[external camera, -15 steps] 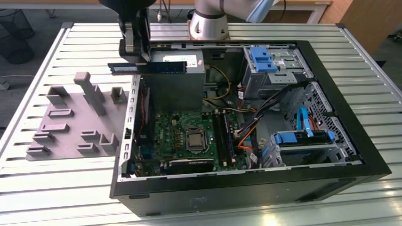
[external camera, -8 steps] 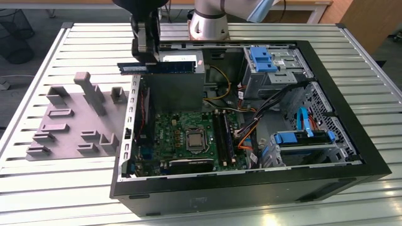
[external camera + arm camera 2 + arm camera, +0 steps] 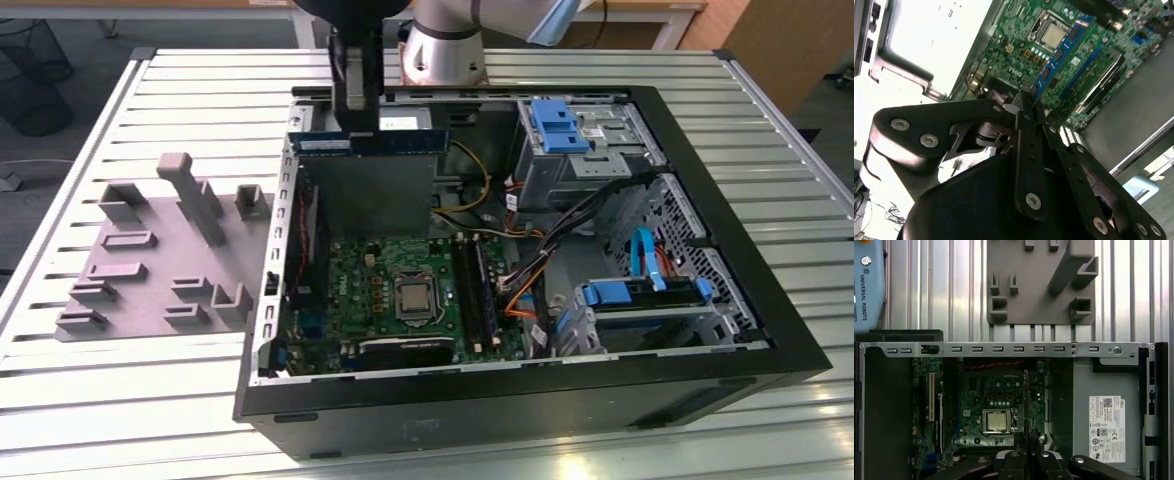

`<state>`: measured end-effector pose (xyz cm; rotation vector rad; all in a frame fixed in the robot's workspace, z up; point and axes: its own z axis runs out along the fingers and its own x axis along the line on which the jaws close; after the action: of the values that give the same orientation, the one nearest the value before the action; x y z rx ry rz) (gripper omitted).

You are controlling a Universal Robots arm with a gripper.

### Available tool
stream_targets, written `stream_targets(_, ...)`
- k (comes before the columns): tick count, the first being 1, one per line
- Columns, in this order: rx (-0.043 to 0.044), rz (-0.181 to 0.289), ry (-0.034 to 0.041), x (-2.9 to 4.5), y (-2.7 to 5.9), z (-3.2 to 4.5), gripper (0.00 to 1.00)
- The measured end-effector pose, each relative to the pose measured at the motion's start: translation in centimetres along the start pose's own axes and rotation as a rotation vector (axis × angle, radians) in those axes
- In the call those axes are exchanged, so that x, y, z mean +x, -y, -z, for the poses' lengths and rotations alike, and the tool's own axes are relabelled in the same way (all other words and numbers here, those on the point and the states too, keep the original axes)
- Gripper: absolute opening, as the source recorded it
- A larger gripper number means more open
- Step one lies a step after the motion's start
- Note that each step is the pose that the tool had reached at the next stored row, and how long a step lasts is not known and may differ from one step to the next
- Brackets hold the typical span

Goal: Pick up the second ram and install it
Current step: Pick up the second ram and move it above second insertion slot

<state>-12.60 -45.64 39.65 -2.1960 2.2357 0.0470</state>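
Claw (image 3: pixel 358 128) is clamped shut on the second ram (image 3: pixel 400 142), pinching the middle of its upper edge. The stick hangs level over the rear of the open computer case (image 3: pixel 534 400) on the counter (image 3: pixel 134 400), well apart from the long black memory slots (image 3: pixel 483 295) beside the processor. In my judgement, doing this well means keeping the board untilted and matching its length to the slots' run (in the exterior view it lies across them). Seat it with straight, even pressure.

Open computer case (image 3: pixel 534 400) — motherboard (image 3: pixel 350 268) inside, grey fixture (image 3: pixel 144 272) beside, slatted table (image 3: pixel 134 420)
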Motion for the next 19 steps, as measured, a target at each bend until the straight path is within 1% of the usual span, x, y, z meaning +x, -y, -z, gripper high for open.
stream_targets(19,0.0000,0.000,0.0001,-0.12,6.29,0.10,0.14)
